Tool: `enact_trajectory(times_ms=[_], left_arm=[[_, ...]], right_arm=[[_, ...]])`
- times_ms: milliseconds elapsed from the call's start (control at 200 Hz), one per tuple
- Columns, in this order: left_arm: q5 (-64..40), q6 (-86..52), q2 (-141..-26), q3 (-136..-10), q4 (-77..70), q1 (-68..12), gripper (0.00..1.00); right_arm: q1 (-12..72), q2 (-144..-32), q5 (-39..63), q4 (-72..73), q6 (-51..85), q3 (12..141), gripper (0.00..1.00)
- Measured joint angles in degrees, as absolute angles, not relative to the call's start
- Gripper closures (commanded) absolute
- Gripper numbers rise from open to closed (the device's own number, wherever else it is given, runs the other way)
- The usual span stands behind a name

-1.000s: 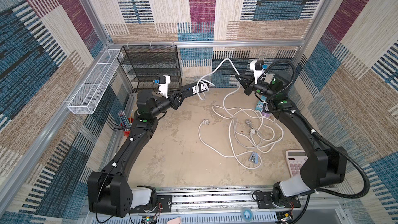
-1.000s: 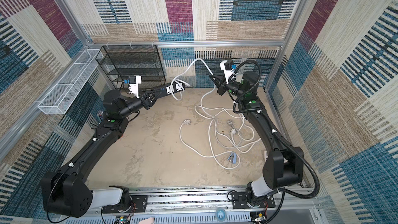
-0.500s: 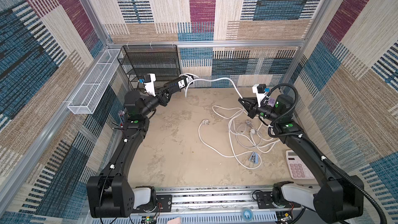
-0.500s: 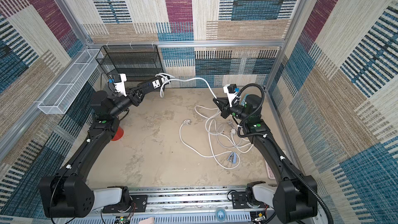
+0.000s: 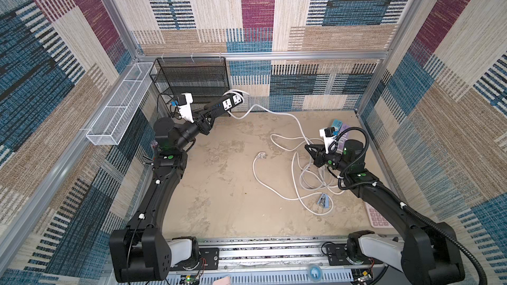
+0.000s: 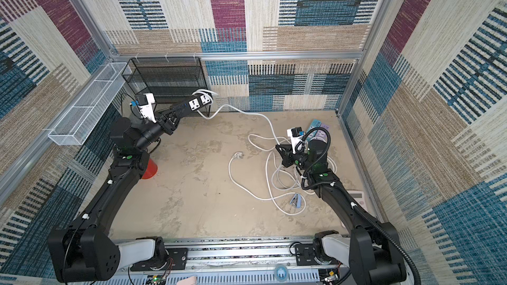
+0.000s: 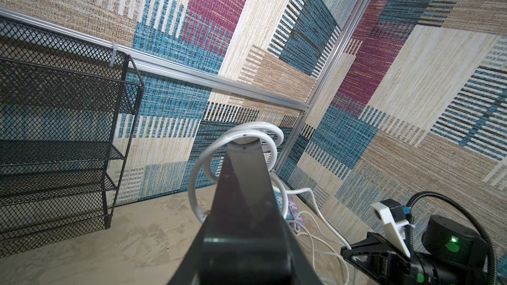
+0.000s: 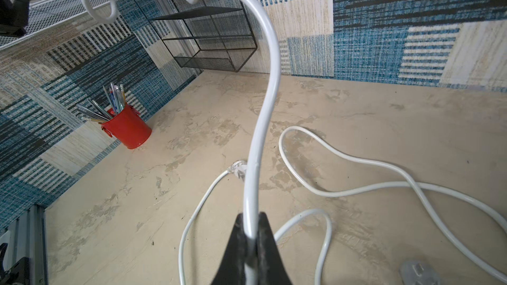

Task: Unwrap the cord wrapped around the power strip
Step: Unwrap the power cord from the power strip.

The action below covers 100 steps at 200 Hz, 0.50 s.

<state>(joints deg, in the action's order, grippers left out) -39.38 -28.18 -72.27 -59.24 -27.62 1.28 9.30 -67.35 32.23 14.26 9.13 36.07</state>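
My left gripper (image 5: 207, 115) is shut on a dark power strip (image 5: 229, 102) with white sockets and holds it in the air, in front of the black mesh shelf. In the left wrist view the strip (image 7: 241, 187) hides the jaws, and two loops of white cord (image 7: 247, 132) circle its far end. From there the cord (image 5: 290, 117) runs down and right to my right gripper (image 5: 308, 146), which is shut on it (image 8: 251, 231) above the table. The slack lies in loose loops on the table, ending at the plug (image 5: 260, 155).
A black mesh shelf (image 5: 192, 78) stands at the back left and a white wire basket (image 5: 118, 105) hangs on the left wall. A red pencil cup (image 6: 149, 169) sits by the left arm. A pastel power strip (image 5: 340, 127), blue clip (image 5: 322, 200) and calculator (image 5: 377, 216) lie at the right.
The left gripper has carried the power strip left and back toward the shelf. The right gripper has come down and nearer with the cord, stretching it out between the two.
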Motion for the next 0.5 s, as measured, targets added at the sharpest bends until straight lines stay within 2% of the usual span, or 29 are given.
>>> enact_trajectory(times_ms=[501], left_arm=[[-39.3,-31.3,-71.0,-57.3,-32.8,6.0,1.0]], right_arm=[[9.3,-81.0,25.2,20.5,13.6,34.1,1.0]])
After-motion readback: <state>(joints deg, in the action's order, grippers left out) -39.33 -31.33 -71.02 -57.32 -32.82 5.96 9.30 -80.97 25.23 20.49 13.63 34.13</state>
